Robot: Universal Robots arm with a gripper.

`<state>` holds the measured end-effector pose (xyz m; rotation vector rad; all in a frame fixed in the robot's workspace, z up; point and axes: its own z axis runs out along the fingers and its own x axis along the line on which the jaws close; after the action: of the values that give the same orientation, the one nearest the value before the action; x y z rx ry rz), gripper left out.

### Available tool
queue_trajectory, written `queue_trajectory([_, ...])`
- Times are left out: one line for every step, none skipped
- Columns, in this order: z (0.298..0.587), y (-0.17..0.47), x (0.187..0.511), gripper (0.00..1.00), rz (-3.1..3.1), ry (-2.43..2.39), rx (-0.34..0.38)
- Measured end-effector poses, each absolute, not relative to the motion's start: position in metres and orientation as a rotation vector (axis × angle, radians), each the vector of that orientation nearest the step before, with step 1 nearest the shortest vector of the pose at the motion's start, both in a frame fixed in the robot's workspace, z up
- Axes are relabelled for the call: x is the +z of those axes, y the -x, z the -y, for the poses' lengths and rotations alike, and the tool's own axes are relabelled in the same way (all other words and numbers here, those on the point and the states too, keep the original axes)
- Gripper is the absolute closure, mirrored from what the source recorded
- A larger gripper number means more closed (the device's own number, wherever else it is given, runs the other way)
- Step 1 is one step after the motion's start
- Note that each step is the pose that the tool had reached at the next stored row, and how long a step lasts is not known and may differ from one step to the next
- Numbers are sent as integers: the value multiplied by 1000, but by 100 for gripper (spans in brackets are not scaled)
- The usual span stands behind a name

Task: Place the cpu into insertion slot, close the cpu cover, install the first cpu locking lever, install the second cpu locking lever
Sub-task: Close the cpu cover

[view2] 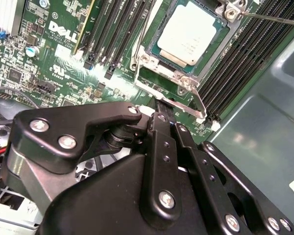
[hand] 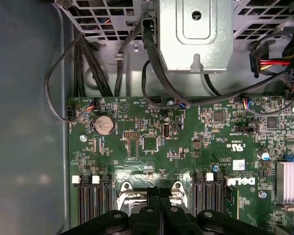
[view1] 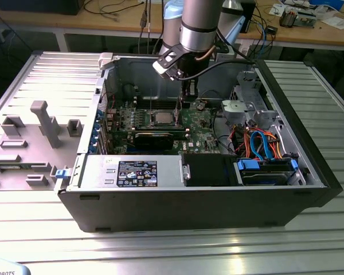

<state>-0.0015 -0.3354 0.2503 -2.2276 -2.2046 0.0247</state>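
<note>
Near the green circuit board's (hand: 152, 142) middle, the gripper (view2: 159, 105) (fingers pinched shut, empty) should push the upright cpu cover (view2: 161, 66) over and down onto the cpu (view2: 188, 36).

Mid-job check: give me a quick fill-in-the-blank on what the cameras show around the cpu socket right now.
1. The ____ already lies in the insertion slot.
2. The gripper hangs close to that slot, over the ____ motherboard.
3. The coin cell battery on the motherboard is ____ in shape.
Missing words: cpu; green; round.
</note>
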Motion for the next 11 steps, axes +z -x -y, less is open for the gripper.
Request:
queue_trajectory([335, 2, 250, 89, 2205, 2228, 25])
queue_trajectory([335, 3, 250, 89, 2205, 2228, 25])
queue_trajectory([335, 4, 250, 89, 2205, 2228, 25])
queue_trajectory([335, 4, 250, 89, 2205, 2228, 25])
queue_trajectory([335, 5, 250, 89, 2205, 2228, 25])
queue_trajectory([335, 5, 250, 89, 2205, 2228, 25])
queue_trajectory([335, 5, 250, 89, 2205, 2228, 25])
queue_trajectory([335, 6, 250, 89, 2205, 2228, 25])
queue_trajectory([335, 6, 250, 89, 2205, 2228, 25])
queue_trajectory([335, 7, 250, 89, 2205, 2228, 25])
queue_trajectory([335, 7, 250, 89, 2205, 2228, 25])
